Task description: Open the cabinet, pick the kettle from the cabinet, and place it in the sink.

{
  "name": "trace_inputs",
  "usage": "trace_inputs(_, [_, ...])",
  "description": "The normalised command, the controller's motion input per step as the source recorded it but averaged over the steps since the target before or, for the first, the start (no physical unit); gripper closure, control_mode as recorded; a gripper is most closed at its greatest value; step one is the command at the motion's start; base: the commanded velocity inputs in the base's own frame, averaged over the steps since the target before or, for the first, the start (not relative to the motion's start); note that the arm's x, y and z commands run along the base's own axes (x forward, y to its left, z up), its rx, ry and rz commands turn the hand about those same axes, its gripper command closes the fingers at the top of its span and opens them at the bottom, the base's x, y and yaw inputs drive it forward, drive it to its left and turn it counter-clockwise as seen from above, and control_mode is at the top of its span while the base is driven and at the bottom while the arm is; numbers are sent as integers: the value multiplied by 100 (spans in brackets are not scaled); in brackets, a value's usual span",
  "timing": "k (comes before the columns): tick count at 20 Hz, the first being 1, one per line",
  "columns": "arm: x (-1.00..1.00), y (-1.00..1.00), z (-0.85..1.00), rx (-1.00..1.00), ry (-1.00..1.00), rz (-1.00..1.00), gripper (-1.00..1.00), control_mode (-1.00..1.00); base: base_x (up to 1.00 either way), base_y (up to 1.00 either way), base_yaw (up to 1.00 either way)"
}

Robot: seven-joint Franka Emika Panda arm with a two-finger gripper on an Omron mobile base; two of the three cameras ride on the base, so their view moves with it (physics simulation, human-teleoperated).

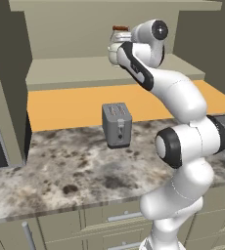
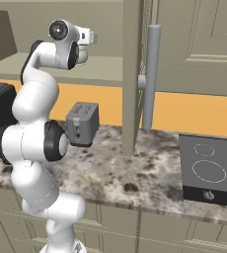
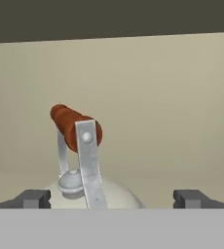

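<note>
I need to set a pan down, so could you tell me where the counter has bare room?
Bare counter lies in front of the toaster, and between the open cabinet door and the cooktop. The cabinet shelf is otherwise empty around the kettle and claw.

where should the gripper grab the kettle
Probably by the red-brown wooden grip atop the kettle, closing across it from the open cabinet front. The grip stands clear above the round body on thin metal straps, and the open gripper already straddles the kettle below it.

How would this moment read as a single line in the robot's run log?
cabinet: open | kettle: on cabinet shelf, not gripped | gripper: open, tips either side of kettle | sink: kettle not in it yet
</note>
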Motion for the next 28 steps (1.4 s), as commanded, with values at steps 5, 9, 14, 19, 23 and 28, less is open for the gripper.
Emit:
trace_inputs(5, [15, 3, 0, 0, 0, 0, -100, -100, 0, 0, 0])
trace_inputs(9, [-2, 2, -2, 0, 0, 0, -100, -100, 0, 0, 0])
trace_inputs(14, [-6, 9, -10, 0, 0, 0, 100, -100, 0, 0, 0])
trace_inputs(19, [-4, 13, -10, 0, 0, 0, 100, -100, 0, 0, 0])
trace_inputs(23, [0, 11, -8, 0, 0, 0, 100, -100, 0, 0, 0])
trace_inputs(28, [-8, 8, -1, 0, 0, 0, 100, -100, 0, 0, 0])
